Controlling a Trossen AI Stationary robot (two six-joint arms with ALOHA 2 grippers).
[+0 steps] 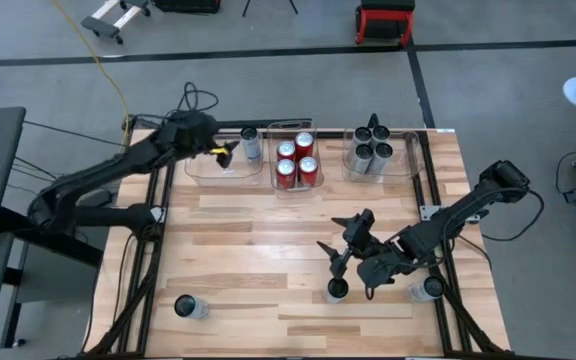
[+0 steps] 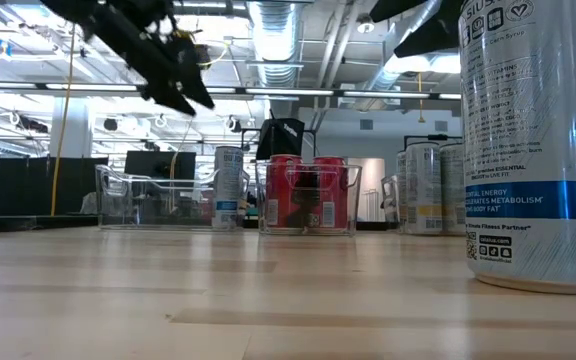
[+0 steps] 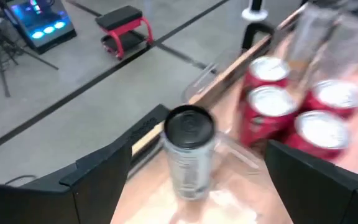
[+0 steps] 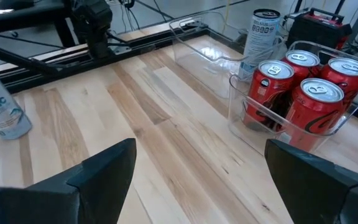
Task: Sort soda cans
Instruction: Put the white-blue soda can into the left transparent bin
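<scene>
A silver-grey can with a dark top [image 3: 189, 149] stands upright on its base in the far-left clear bin [image 1: 208, 168]. My left gripper [image 1: 228, 152] hovers open just beside it; in the left wrist view its fingers stand on either side of the can, apart from it. Several red cans [image 1: 296, 160] fill the middle bin, and several silver-grey cans [image 1: 368, 150] fill the right bin. My right gripper [image 1: 328, 233] is open above the table's near-right part, with a dark-topped can [image 1: 337, 290] standing just nearward of it.
Two more cans stand loose on the table, one near the right edge [image 1: 426, 289] and one at the near-left [image 1: 190, 306]. The three clear bins line the far edge. Bare wood lies across the table's middle [image 1: 258, 235]. A tall can [image 2: 533, 140] fills the low view's right.
</scene>
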